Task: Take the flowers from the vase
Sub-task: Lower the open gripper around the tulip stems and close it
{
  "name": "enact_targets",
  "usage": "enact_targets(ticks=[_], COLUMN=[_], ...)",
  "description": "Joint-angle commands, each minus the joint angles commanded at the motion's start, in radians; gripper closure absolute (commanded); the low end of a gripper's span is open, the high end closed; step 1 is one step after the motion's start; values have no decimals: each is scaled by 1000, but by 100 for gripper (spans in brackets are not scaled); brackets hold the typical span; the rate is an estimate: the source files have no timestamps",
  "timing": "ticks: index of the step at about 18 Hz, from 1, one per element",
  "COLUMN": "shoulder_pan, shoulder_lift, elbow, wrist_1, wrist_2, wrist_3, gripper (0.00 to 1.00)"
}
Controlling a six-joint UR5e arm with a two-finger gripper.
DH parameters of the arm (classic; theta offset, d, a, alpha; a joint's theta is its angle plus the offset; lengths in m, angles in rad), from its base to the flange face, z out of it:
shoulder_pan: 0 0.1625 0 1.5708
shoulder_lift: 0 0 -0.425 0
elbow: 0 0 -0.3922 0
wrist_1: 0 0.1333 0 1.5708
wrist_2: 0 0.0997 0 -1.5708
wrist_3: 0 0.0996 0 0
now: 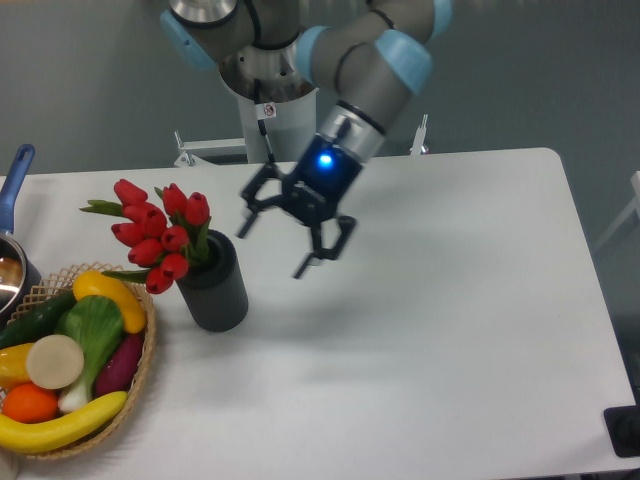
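The flowers (155,232), a bunch of red tulip buds with green stems and narrow leaves, stand in the vase (214,284) and lean toward the left edge of the bench (430,340), their heads spilling over the vase's rim on that side. The vase is a dark grey ribbed cylinder standing upright on the left part of the bench, roughly midway between the far and near edges. Just beside it, toward the near left corner, sits a woven basket (135,405) filled with toy fruit and vegetables (70,370), among them a yellow banana, a green leafy piece, a purple one, an orange and a pale round slice; the lowest tulip buds hang close above the basket's far rim. At the left edge a pot with a blue handle (14,185) is partly cut off by the frame. The pincer (270,248) hangs in the air to the right of the flowers, near them but not touching, tilted so its fingers point down and toward the vase. Its fingers are spread wide with nothing between them, and a blue light glows on its wrist.
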Motion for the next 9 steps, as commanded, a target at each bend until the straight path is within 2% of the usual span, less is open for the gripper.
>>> enact_targets(ticks=[2, 6, 9], shoulder_pan=[17, 35, 72], shoulder_lift=[43, 92, 102], elbow=[-12, -49, -77], wrist_1=[0, -8, -8], wrist_2=[0, 2, 8], wrist_3=[9, 14, 18], gripper=[0, 0, 0])
